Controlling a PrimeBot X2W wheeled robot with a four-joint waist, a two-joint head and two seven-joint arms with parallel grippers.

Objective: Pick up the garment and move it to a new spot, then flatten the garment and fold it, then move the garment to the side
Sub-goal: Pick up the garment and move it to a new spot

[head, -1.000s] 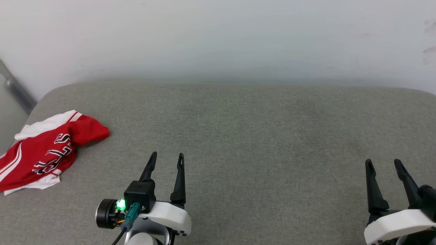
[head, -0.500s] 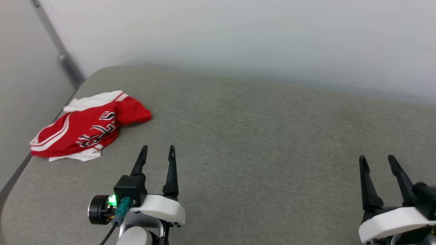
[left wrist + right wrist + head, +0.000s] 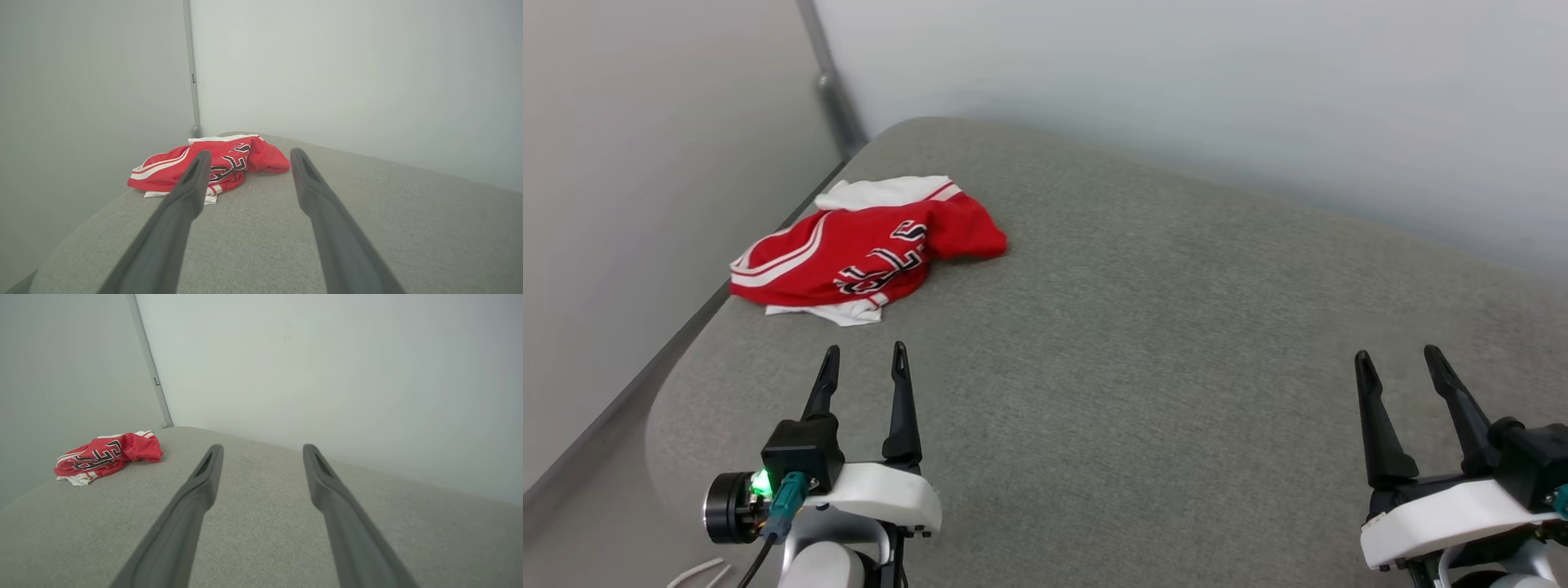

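The garment (image 3: 866, 249), a red jersey with white sleeves and black lettering, lies crumpled near the far left corner of the grey padded surface (image 3: 1143, 327). It also shows in the left wrist view (image 3: 245, 157) just beyond my fingers, and far off at the left of the right wrist view (image 3: 107, 456). My left gripper (image 3: 864, 356) hovers open a short way in front of the garment, apart from it, with nothing between its fingers. At the lower right my right gripper (image 3: 1398, 358) stands open and empty, far from the garment.
A pale wall runs behind the surface and another along its left side, meeting at a grey corner post (image 3: 829, 77). The surface's rounded left edge (image 3: 666, 392) drops to the floor, where white strips (image 3: 698, 569) lie.
The head camera has swung left, so the garment now sits nearer the picture's middle and the left wall and corner post have come into view. Both grippers remain open.
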